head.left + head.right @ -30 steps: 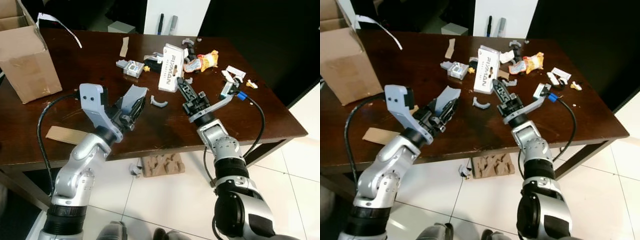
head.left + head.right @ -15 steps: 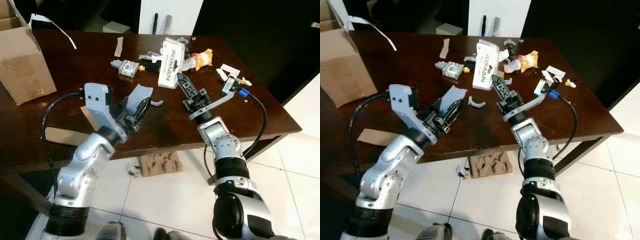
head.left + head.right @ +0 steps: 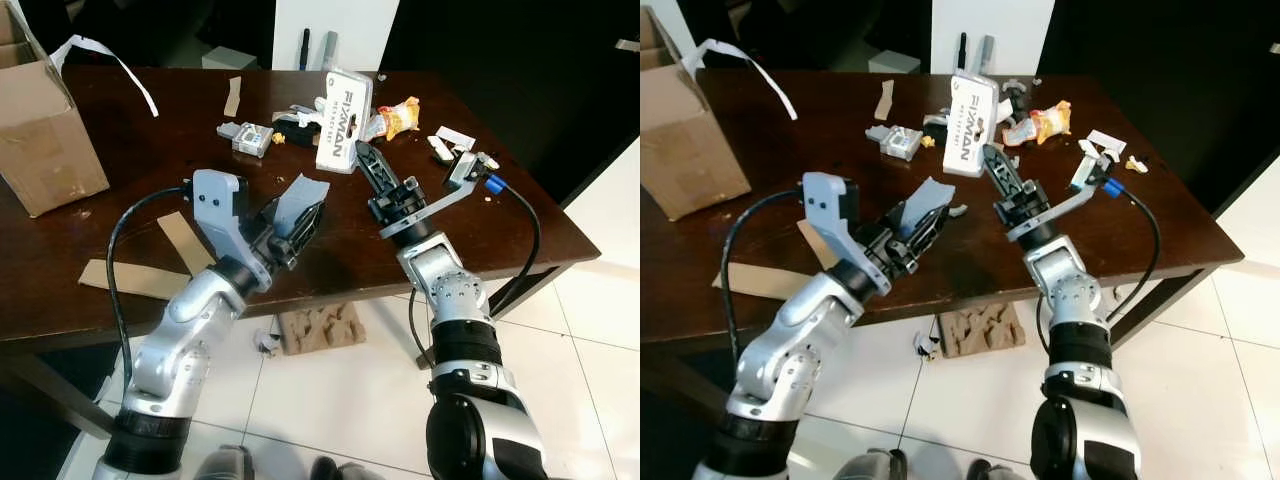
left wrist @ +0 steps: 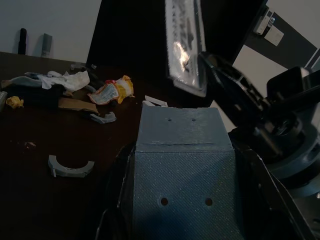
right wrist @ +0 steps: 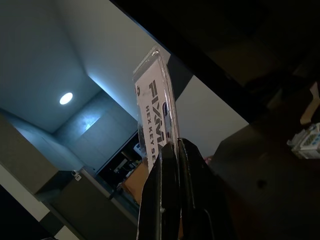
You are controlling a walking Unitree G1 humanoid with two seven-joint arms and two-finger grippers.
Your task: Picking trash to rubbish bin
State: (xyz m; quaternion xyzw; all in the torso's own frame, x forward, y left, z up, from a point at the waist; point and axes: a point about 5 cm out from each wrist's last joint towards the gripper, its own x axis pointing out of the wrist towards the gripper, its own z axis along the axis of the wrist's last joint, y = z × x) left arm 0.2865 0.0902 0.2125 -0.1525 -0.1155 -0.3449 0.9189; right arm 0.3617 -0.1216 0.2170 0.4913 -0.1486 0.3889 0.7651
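Two grippers are raised over the near part of the dark wooden table (image 3: 520,225), each with its jaws clamped on a piece of trash. The right gripper (image 3: 362,152) pinches the lower edge of a white blister pack (image 3: 341,118) printed "FIXMAN"; the pack stands up off the table, tilted, above the scattered litter. In the right wrist view the two black fingers (image 5: 161,200) sit pressed together on the pack's edge (image 5: 156,125). The left gripper (image 3: 305,222) grips a grey plastic part (image 3: 298,200), a flat folded panel with small holes, held just above the table edge; the left wrist view shows the panel (image 4: 181,165) wedged between the fingers.

Beyond the grippers, on the far middle of the table, lie a small grey block (image 3: 243,136), a yellow-orange snack wrapper (image 3: 400,115) and some white scraps (image 3: 447,142) to the right. A curved grey clip (image 4: 71,166) lies on the table near the left gripper. A brown cardboard strip (image 3: 185,242) lies on the near left. An open cardboard box (image 3: 40,130) stands at the far left with a white strip (image 3: 105,55) hanging from its flap. A moulded cardboard piece (image 3: 318,328) lies on the tiled floor under the table.
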